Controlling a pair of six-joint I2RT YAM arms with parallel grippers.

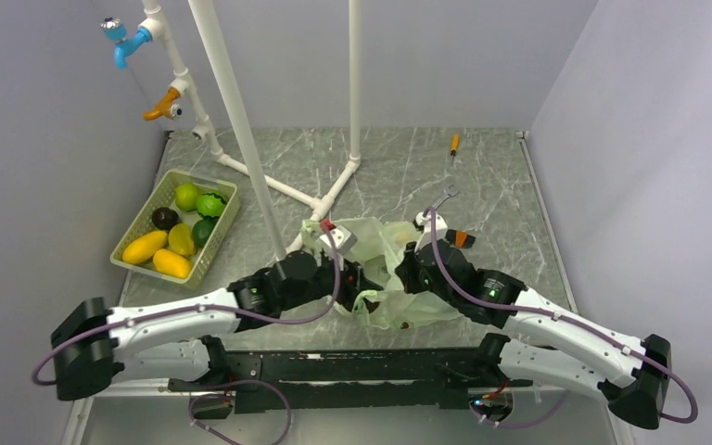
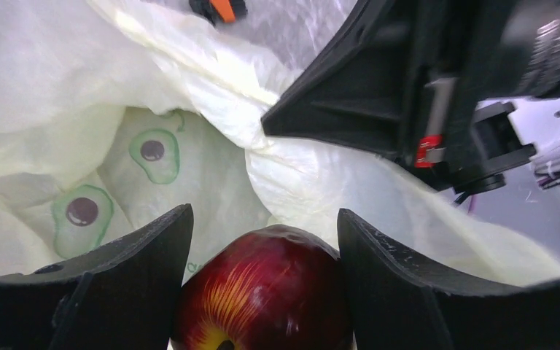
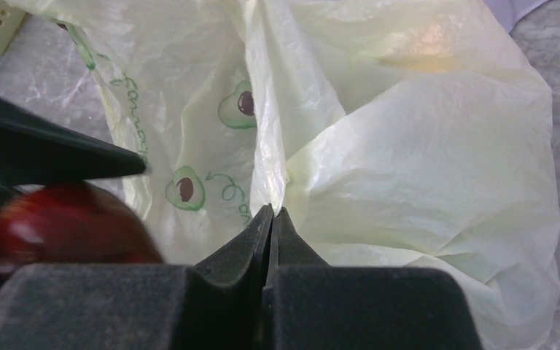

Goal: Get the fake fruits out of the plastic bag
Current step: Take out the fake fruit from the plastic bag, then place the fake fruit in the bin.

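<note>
Left hand [image 2: 262,219] clamped round red apple [image 2: 262,292], seemingly snug; right hand [image 3: 272,215] pinching plastic bag [image 3: 408,146] fold. Draw apple back wristward, slowly.

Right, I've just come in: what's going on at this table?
Two robot arms are emptying a bag of toy fruit. The right gripper is pinched shut on a fold of the bag, holding it. The left gripper, at the bag's opening, has a red apple between its jaws, seemingly gripped. Several fruits, yellow, green and dark, already lie in the basket on the left.
</note>
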